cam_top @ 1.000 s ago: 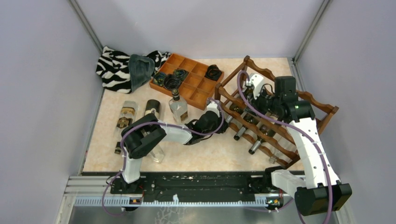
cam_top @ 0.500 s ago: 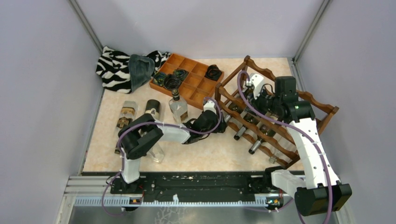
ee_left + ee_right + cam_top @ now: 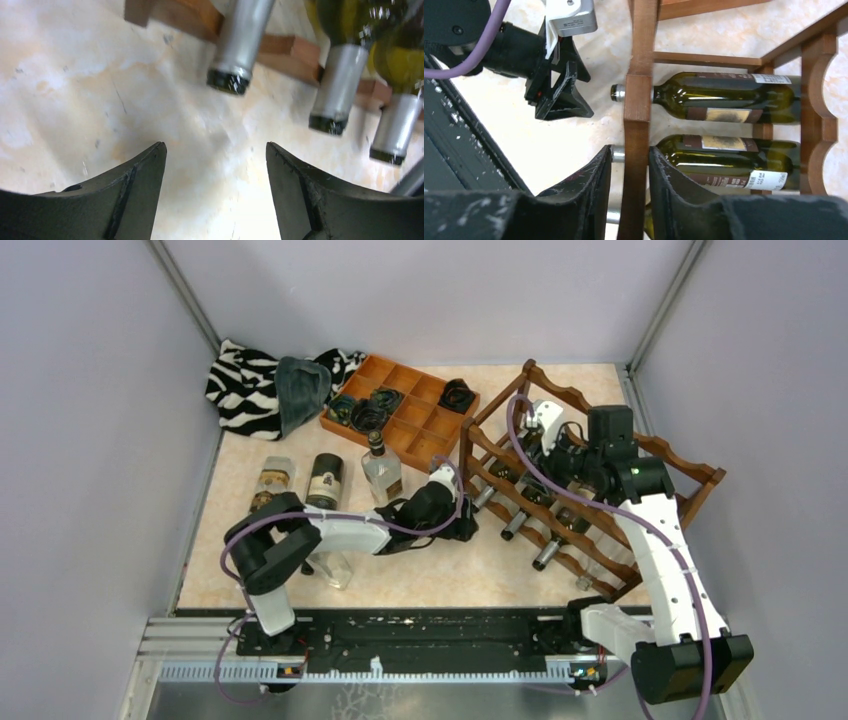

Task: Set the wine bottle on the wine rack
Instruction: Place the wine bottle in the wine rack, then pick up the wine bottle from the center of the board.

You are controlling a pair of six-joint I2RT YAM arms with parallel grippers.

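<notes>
Marbled beige counter (image 3: pixel 470 570): our left fingers (image 3: pixel 135 200) gape empty; right fingers (image 3: pixel 584 200) seemingly clamp the reddish-brown wooden wine rack (image 3: pixel 638 105), where several green glass wine bottles lie. We should withdraw left straight, missing necks (image 3: pixel 240 45).

Grey walls (image 3: pixel 90 390), marbled beige tabletop (image 3: pixel 450 575)
</notes>
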